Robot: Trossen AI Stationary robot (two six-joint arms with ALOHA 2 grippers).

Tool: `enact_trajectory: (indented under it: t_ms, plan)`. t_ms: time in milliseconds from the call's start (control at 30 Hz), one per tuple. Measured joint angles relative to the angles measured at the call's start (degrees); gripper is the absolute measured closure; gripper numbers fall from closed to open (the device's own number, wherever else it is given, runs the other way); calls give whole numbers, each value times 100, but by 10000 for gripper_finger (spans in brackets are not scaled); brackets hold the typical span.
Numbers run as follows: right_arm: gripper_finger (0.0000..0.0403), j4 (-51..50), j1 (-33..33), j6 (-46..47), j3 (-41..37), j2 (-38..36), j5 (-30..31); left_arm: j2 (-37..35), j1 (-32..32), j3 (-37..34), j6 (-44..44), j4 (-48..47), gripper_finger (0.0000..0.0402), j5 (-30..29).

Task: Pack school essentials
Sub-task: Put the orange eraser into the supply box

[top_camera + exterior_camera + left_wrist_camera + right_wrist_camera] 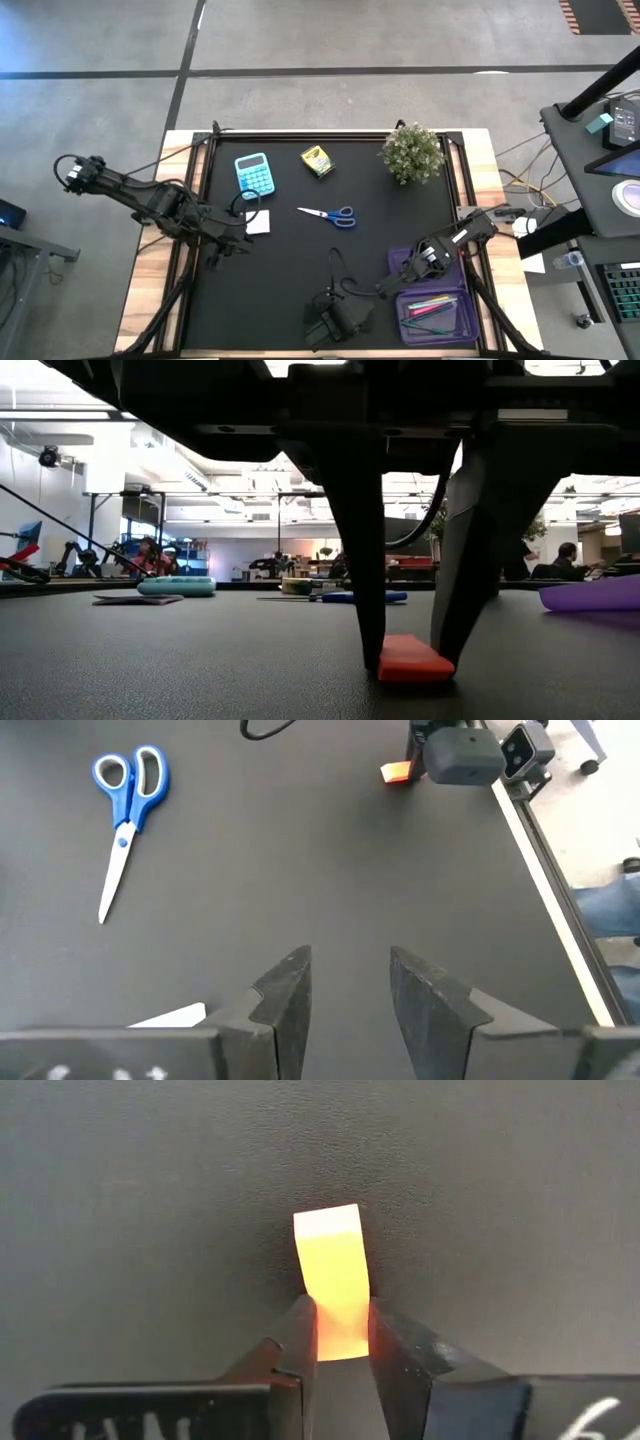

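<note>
- Orange eraser pinched in right gripper, resting on mat at 6 o'clock.
- Next: lift, carry toward 3 o'clock into purple case.
- Left gripper idle, narrow gap, by note pad.

Both arms are dark, nearly black, built of slim tubular links joined by bulkier rounded joint housings. The left arm carries a loop of black cable at its outer end and another beside the wrist. The right arm shows small white markings on its housings, and a thin black cable curls up from the link behind its jaws. Each arm's fingers are matte black wedges, broad at the base and tapering toward blunt tips. White lettering sits on the mounting bar behind the right arm's fingers.
</note>
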Motion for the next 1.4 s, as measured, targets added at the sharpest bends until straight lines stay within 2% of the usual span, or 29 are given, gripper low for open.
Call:
enact_trajectory:
  t_ms: [233,500,733,800,933,1100,1233,1400]
  plan:
    - [338,-75,26,-280,-7,-173,126,7,3,0,3,4,283,-48]
    - [338,-356,158,-854,2,-759,141,41,3,0,-27,126,283,-149]
    - [337,-1621,541,-997,4,-1504,23,221,3,9,-263,490,283,-181]
    - [337,-1668,728,-928,-75,-1744,-143,294,7,9,-355,634,283,-203]
    - [337,-1669,1140,-649,-591,-2184,-302,487,40,31,-557,991,283,-249]
    - [337,-1571,1677,-40,-1772,-2739,-877,744,77,46,-638,1650,283,-284]
    - [337,-984,1928,30,-2764,-3193,-916,991,127,69,-650,2171,283,-280]
    - [337,-118,1947,-299,-4072,-3691,-960,1304,186,249,-649,2548,283,-280]
